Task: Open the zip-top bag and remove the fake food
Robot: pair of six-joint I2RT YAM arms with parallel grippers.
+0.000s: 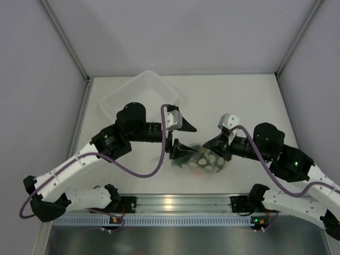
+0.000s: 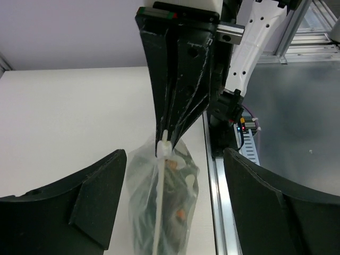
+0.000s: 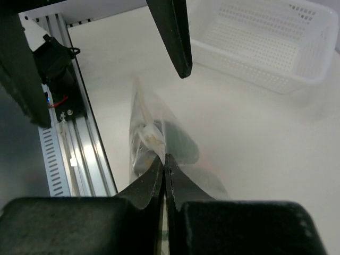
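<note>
The clear zip-top bag (image 1: 206,160) hangs in the air above the table's front part, held up at its zip end. My right gripper (image 3: 165,156) is shut on the bag's top edge (image 3: 151,135), and in the left wrist view its closed fingers (image 2: 178,90) pinch the bag right at the white zip strip (image 2: 163,150). My left gripper (image 2: 174,155) is open, one finger on each side of the bag (image 2: 164,207) without touching it. The fake food (image 2: 171,194) is inside the bag, seen as dark green shapes and a small orange spot; the pieces cannot be told apart.
The white perforated basket (image 1: 139,94) stands at the back left, behind my left arm (image 1: 114,141). The aluminium rail (image 1: 180,203) with both arm bases runs along the front edge, just in front of the bag. Grey walls close the table in at the left, right and back.
</note>
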